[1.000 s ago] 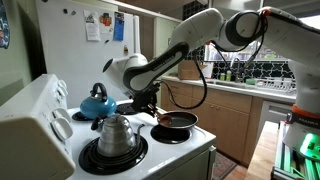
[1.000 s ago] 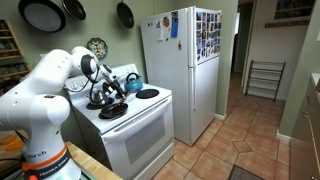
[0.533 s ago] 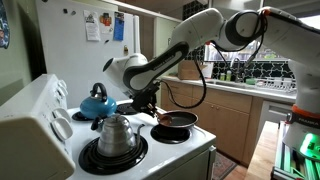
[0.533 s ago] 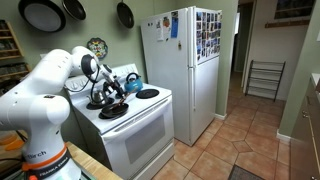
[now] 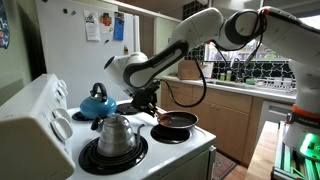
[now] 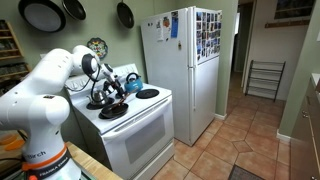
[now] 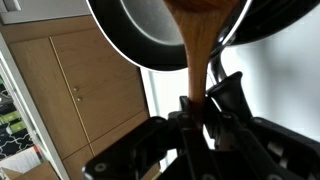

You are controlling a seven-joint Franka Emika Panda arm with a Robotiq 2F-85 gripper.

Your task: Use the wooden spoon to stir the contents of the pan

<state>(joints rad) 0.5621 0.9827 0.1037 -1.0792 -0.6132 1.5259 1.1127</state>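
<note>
Almost nothing has changed: in both exterior views the arm, the gripper (image 5: 148, 104) and the pan (image 5: 179, 121) sit just where they did a second and half a second ago, so the stirring looks paused or very slow rather than sweeping. The jaws are pressed in on the handle of the wooden spoon (image 7: 198, 70). The wrist view shows the light wood pinched between the dark fingers, with the broad end reaching up over the rim of the pan (image 7: 145, 40). In an exterior view the spoon (image 5: 160, 116) slants down from the jaws to the near edge of the pan, which rests on a front burner of the white stove (image 5: 185, 152). The blue kettle (image 5: 97, 100) stands behind, and the steel kettle (image 5: 117, 133) is on the neighbouring burner, apart from the pan. The contents cannot be made out clearly; the stretch of pan floor that shows in the wrist view looks bare and grey. My judgement is that the grip is secure and the spoon is in place. What is wanted is a circular sweep through the food, with care not to push the light pan off its burner.
</note>
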